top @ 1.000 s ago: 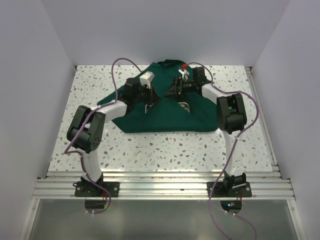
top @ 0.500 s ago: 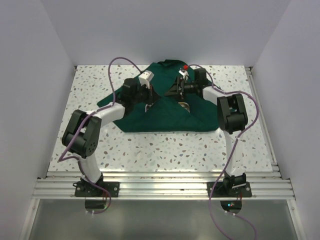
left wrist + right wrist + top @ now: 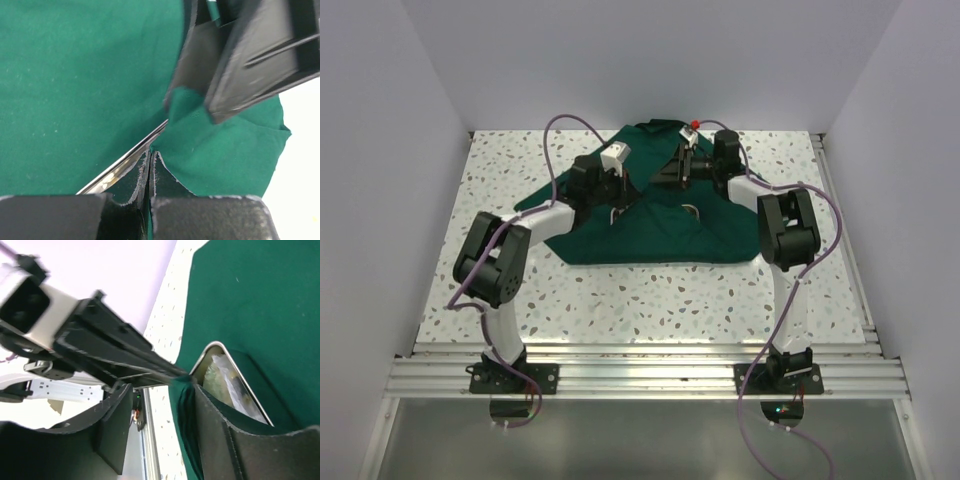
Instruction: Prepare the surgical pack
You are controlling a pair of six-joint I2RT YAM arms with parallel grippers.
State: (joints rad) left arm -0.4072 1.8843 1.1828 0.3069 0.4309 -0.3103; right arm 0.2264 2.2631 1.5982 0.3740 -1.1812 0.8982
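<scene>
Cloth: the dark green cloth lies on the far middle of the speckled table. Its near edge is straight and flat, and its sides are spread out to the left and right.
Raised fold: one fold of the cloth is drawn up into a peak above the centre, where the two grippers meet.
Tray: the small steel tray sits on the cloth near the centre. Cloth covers most of it, leaving a rounded corner showing at each end, left and right.
Pouch: a clear pouch lies inside the tray, under the right corner.
Steel edge: in the left wrist view a thin bright steel edge runs out from under the fold, just beside the left fingertips. It is the tray's rim.
Left gripper: the left gripper reaches in from the left, low over the cloth. Its fingers are pressed together, and the peak of the fold rises right at their tips, so it is pinching the cloth there.
Right gripper: the right gripper comes in from the right, facing the left one. In its own view its fingers stand apart on either side of the raised fold, and the cloth lies against one finger. No squeeze on the cloth shows.
Gap between grippers: their tips are close together over the same fold. Whether they touch cannot be told.
Cables: a purple cable loops above the left arm, and another trails along the right arm.
</scene>
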